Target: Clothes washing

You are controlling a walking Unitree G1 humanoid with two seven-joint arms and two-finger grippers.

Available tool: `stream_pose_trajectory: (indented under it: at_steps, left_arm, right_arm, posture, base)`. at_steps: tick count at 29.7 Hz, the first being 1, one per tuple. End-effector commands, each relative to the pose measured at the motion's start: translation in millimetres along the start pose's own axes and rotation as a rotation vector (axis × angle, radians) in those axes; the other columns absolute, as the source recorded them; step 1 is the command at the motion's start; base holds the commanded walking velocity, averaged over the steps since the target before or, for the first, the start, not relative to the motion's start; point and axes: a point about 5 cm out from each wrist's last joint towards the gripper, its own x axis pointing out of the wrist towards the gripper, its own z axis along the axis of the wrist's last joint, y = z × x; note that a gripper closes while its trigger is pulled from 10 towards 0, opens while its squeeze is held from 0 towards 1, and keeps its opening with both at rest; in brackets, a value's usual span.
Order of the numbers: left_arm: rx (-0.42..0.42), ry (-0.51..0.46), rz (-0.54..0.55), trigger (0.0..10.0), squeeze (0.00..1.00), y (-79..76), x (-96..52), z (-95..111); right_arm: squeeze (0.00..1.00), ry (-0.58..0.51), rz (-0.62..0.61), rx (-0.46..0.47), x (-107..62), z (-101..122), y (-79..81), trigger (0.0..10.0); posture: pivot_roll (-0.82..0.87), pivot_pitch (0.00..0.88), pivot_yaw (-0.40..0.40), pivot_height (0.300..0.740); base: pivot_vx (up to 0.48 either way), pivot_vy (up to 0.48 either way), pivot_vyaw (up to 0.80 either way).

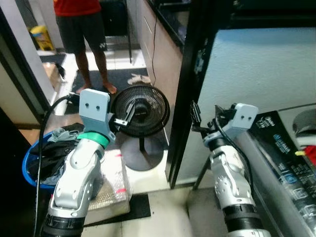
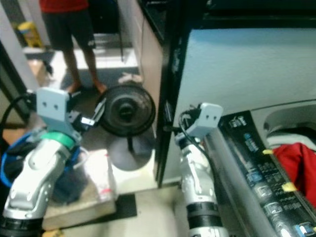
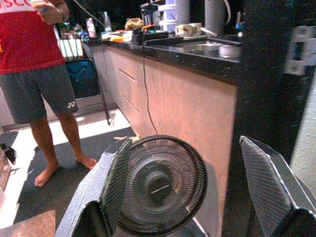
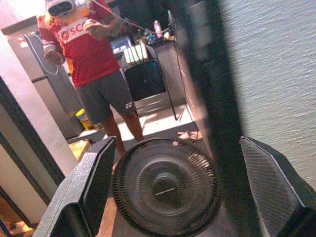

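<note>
A blue laundry basket (image 1: 28, 174) with dark clothes (image 1: 52, 150) stands on a plastic-wrapped package at my lower left. On the right is the washing machine (image 1: 284, 158), its dark control panel facing up. A red garment (image 2: 296, 163) lies in its open drum. My left gripper (image 1: 126, 117) is raised in front of me, to the right of the basket. In the left wrist view its fingers (image 3: 114, 185) stand wide open with nothing between them. My right gripper (image 1: 196, 119) hangs beside the machine's left edge. It is open too, and its fingers (image 4: 96, 182) are empty.
A black floor fan (image 1: 141, 111) stands straight ahead by a dark door frame (image 1: 190, 89). A person (image 1: 81, 29) in a red shirt and dark shorts stands barefoot beyond it. Kitchen cabinets (image 3: 182, 98) run along the right. A plastic-wrapped package (image 1: 113, 182) lies on the floor under the basket.
</note>
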Motion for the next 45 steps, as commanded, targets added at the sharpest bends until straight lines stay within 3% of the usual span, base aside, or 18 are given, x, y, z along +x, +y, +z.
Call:
stream_pose_trajectory:
  at_steps: [1, 6, 14, 32, 45]
  left_arm:
    - [-0.001, 0.022, 0.015, 10.0, 0.0, 3.3, -2.6, -4.1]
    - [0.009, 0.02, 0.014, 10.0, 0.0, 3.5, -2.5, -3.6]
    - [0.012, 0.022, 0.011, 10.0, 0.0, 2.8, -1.8, -4.4]
    - [0.004, 0.025, 0.012, 10.0, 0.0, 2.0, -1.3, -6.1]
    - [0.005, 0.013, 0.012, 10.0, 0.0, 1.9, -1.0, -5.5]
  right_arm:
    - [0.0, 0.012, 0.015, 0.014, -0.9, -3.5, 4.0, 10.0]
    - [0.0, 0.028, 0.052, 0.018, -1.8, -5.1, 7.2, 10.0]
    - [0.0, 0.032, 0.114, -0.065, -3.8, -7.5, 15.9, 10.0]
    - [0.0, 0.041, 0.139, -0.073, -5.1, -9.0, 16.7, 10.0]
    - [0.0, 0.049, 0.133, -0.049, -9.3, -12.5, 16.1, 10.0]
  posture:
    - [0.06, 0.0, 0.022, 0.74]
    - [0.06, 0.0, 0.021, 0.74]
    - [0.06, 0.0, 0.022, 0.74]
    - [0.05, 0.0, 0.016, 0.74]
    - [0.05, 0.0, 0.019, 0.74]
  base:
    - [0.0, 0.0, 0.0]
    - [0.0, 0.0, 0.34]
    - [0.0, 0.0, 0.74]
    - [0.0, 0.0, 0.74]
    - [0.137, 0.279, 0.0]
